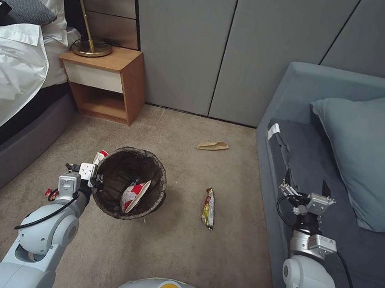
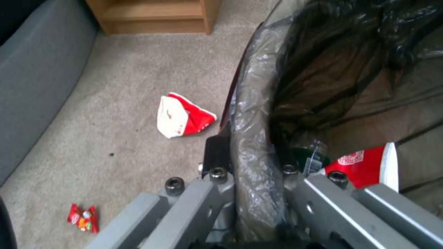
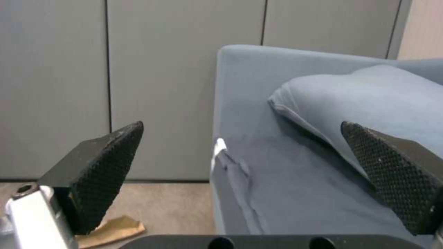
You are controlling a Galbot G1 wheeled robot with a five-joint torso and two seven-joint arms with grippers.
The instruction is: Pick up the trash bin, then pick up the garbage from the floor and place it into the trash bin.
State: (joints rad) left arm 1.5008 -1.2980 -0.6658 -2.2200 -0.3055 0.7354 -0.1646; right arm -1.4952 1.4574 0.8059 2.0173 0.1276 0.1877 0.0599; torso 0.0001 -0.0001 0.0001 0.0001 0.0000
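Observation:
The trash bin (image 1: 131,182), lined with a dark bag, is on the carpet in front of me, with a red-and-white cup (image 1: 134,195) inside. My left gripper (image 1: 95,180) is shut on its near-left rim; the left wrist view shows the bag-covered rim (image 2: 251,121) pinched in that gripper (image 2: 254,162). Garbage lies around the bin: a crushed cup (image 2: 182,119) beside it, a small red wrapper (image 2: 83,218), a yellow snack wrapper (image 1: 209,208) and a tan paper scrap (image 1: 212,145). My right gripper (image 1: 306,186) hangs open and empty above the sofa.
A grey sofa (image 1: 332,244) with a pillow (image 1: 376,153) lines the right side. On the left are a bed (image 1: 3,80) and a wooden nightstand (image 1: 107,84) with a lamp. Grey wall panels close the back. Open carpet lies between bin and sofa.

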